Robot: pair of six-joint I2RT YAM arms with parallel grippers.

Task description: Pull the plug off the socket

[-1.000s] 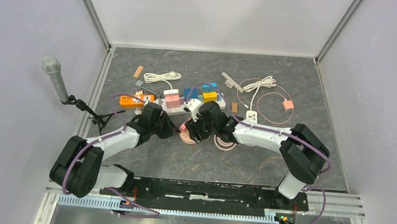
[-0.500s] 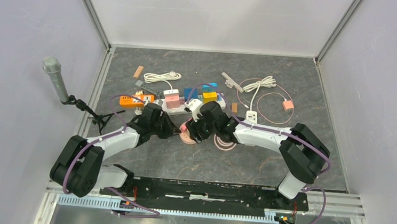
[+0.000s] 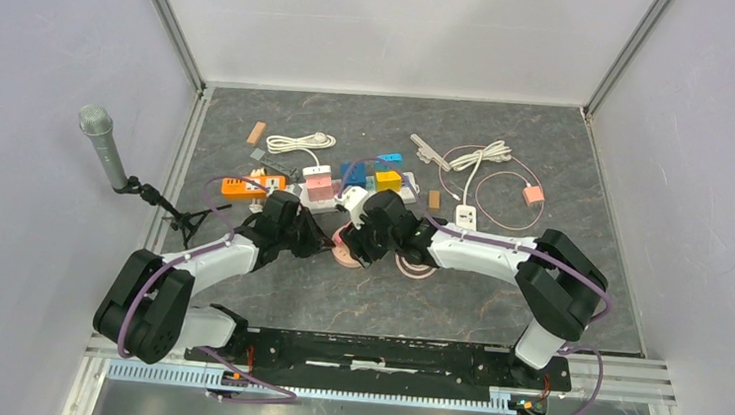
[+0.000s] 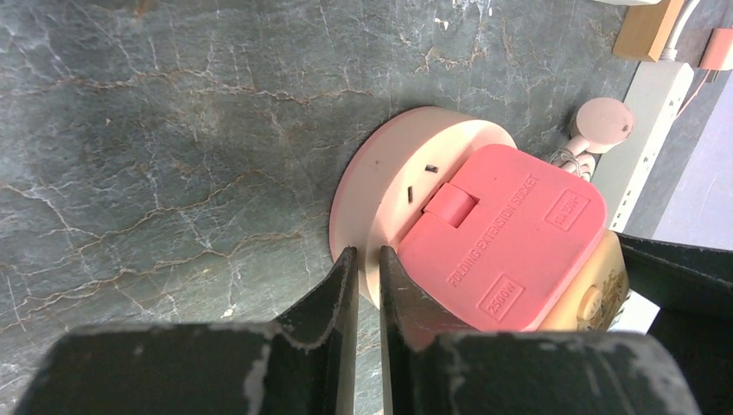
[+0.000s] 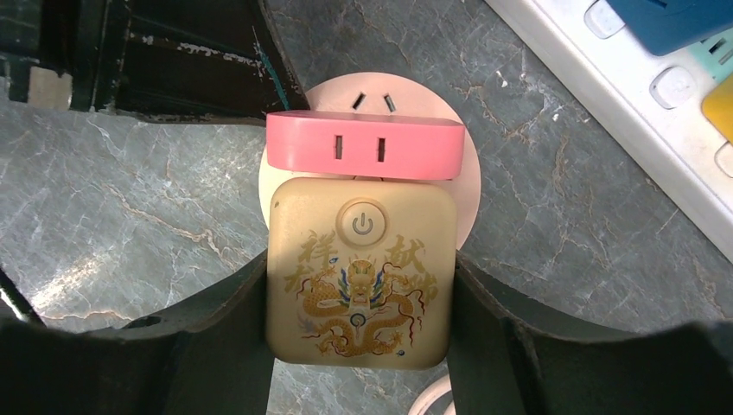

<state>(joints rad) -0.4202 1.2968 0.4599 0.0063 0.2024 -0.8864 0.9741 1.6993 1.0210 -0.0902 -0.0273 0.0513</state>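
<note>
My right end effector (image 5: 359, 298) clamps the gold plug (image 5: 359, 259). It has barely moved in the past second, and the plug looks still seated in the pink socket (image 4: 501, 251). My left end effector (image 4: 365, 259), nearly closed, braces the round base (image 4: 380, 181).

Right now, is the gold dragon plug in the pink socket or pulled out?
In. The gold plug sits tight against the pink socket, no gap or prongs showing, with the right gripper closed on its sides.
</note>
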